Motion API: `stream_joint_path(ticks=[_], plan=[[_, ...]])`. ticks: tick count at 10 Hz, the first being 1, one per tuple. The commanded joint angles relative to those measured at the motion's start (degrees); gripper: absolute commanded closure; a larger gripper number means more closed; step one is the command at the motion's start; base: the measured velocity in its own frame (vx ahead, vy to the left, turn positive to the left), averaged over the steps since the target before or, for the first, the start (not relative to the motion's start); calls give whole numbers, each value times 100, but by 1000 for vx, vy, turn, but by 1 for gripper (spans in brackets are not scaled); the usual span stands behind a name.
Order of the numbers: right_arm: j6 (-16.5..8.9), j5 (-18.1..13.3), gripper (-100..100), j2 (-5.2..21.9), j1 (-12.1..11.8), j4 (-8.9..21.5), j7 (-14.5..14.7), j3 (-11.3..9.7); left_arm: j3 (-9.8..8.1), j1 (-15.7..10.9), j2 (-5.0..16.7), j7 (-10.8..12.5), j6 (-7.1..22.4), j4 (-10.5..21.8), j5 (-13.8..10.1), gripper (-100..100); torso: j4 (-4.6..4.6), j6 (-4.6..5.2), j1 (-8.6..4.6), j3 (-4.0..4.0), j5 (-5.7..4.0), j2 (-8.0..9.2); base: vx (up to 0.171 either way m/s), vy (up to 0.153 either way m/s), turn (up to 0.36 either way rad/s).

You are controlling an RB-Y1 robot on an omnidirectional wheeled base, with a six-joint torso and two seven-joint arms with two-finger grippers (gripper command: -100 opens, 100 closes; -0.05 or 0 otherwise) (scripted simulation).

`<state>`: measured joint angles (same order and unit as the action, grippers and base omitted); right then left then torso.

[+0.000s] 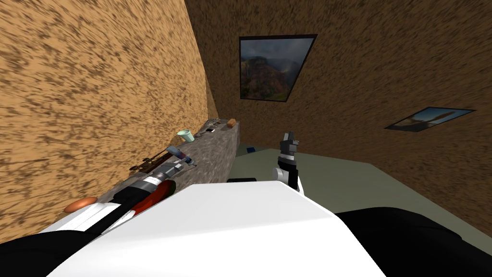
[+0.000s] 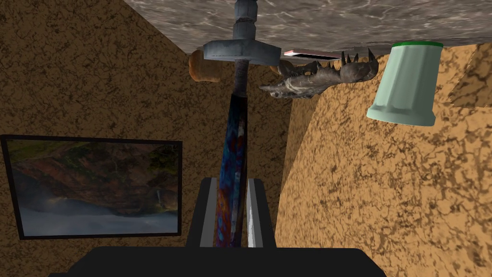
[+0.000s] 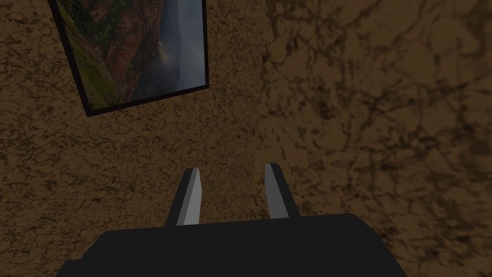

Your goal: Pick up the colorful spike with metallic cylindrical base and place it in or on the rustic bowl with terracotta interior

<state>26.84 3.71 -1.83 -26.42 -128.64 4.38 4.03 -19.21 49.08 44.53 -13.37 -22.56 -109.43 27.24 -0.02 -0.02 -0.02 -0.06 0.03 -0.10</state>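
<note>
Left wrist view, left claw (image 2: 231, 182) clamped on spike (image 2: 235, 125)

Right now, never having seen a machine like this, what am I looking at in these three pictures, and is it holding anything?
This is a two-armed robot in a simulated house. The wide picture comes from a camera on its head, looking down past its chest; the other two come from cameras on its hands, looking along the fingers. Along the wall on its left runs a stone-topped counter. On it are a mint-green cup, a toothed jawbone and a brown loaf-like lump. The left gripper is shut on the colourful spike, whose grey metal base points away from the hand, towards the counter top. The right gripper is open and holds nothing, off to the right of the counter.
</note>
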Motion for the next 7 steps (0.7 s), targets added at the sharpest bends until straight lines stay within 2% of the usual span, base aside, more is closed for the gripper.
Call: stream_joint_path(ticks=[1,2,3,4,5,7], plan=[[0,0,0,0,0,0,0,0,0,0,0,0,0,0,0,100,0,0,0,0,0,0,0,0,0],[0,0,0,0,0,0,0,0,0,0,0,0,0,0,0,0,0,0,0,0,0,0,0,0,0],[0,0,0,0,0,0,0,0,0,0,0,0,0,0,0,100,0,0,0,0,0,1,0,0,0],[0,0,0,0,0,0,0,0,1,0,0,-1,0,0,1,0,1,0,-1,1,-1,1,0,0,0],[0,0,0,0,0,0,0,0,-121,-43,28,32,-38,3,-62,100,1,-1,-1,1,-1,1,-104,22,-10],[0,0,0,0,2,0,0,0,-253,-97,58,68,-81,3,-132,100,14,-7,14,36,1,62,-172,30,-21]])
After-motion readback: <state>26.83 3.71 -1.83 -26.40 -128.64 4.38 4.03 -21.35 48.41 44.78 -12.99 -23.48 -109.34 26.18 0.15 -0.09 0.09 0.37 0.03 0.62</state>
